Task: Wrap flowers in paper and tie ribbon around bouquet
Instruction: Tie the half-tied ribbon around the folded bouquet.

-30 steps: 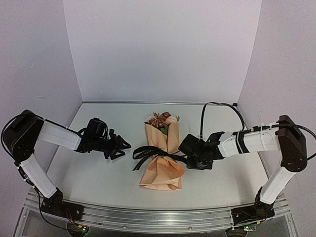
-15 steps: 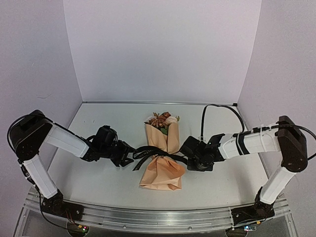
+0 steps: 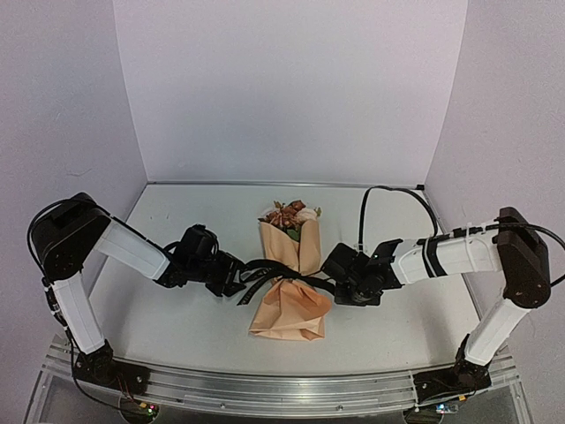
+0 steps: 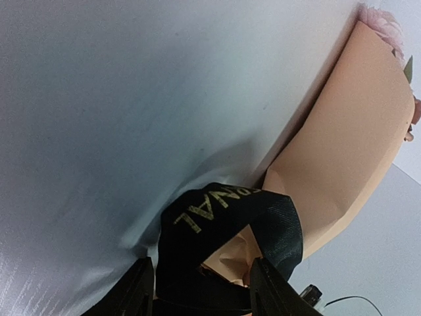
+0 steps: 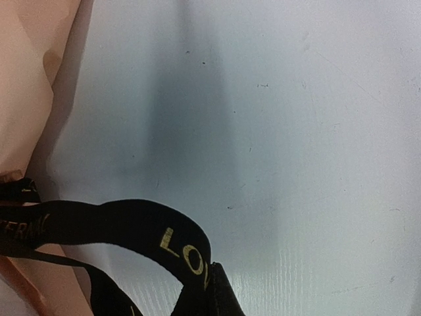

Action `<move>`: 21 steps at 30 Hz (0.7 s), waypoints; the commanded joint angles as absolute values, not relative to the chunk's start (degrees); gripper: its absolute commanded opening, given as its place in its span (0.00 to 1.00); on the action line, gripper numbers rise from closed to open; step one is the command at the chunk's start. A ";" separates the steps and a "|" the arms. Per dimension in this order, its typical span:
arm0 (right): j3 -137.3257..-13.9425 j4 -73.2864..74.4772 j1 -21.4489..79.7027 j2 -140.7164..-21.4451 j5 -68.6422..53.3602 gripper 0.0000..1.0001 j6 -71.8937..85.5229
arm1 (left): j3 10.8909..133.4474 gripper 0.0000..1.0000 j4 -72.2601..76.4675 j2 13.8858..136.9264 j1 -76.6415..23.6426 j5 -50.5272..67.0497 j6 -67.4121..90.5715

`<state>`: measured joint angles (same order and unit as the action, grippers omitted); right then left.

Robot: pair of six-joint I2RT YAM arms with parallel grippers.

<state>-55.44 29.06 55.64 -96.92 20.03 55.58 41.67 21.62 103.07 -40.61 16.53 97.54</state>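
Observation:
The bouquet lies mid-table, a tan-peach paper [image 3: 288, 305] cone with the flowers [image 3: 290, 215] at its far end. A black ribbon [image 3: 281, 276] with gold lettering crosses its waist. My left gripper [image 3: 233, 276] is at the ribbon's left end, open. In the left wrist view a loop of ribbon [image 4: 217, 214] sits between the spread fingers [image 4: 140, 289] of the left gripper [image 4: 202, 293], with the paper [image 4: 348, 145] behind. My right gripper [image 3: 341, 281] is shut on the ribbon's right tail. The right wrist view shows the ribbon [image 5: 125, 220] arching into the right gripper [image 5: 218, 286].
White walls close in the table [image 3: 177, 327] at the back and both sides. An aluminium rail [image 3: 282, 389] runs along the near edge. A black cable [image 3: 388, 190] loops above the right arm.
My left arm has reached right from open table until its open fingers are at the ribbon's left loop. The right gripper has barely moved and still holds the ribbon.

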 commanded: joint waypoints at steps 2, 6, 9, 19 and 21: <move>-57.01 28.65 55.91 -96.15 20.66 0.00 54.92 | 42.36 0.56 22.30 101.07 -41.04 17.47 98.69; -57.22 28.65 55.90 -96.61 20.53 0.00 54.97 | 42.10 0.55 25.21 102.89 -41.11 18.20 99.93; -57.22 28.65 55.91 -96.76 20.31 0.00 55.10 | 42.33 0.52 27.86 104.48 -41.39 18.07 100.87; -57.01 28.73 55.84 -96.68 21.11 0.00 55.11 | 41.92 0.09 31.51 105.83 -41.18 19.02 97.25; -56.88 28.85 55.81 -96.70 21.49 0.00 55.11 | 42.34 0.02 28.50 104.63 -40.62 18.58 93.36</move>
<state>-55.51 28.88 55.64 -96.92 19.87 55.46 41.58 29.09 106.26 -41.20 18.36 99.02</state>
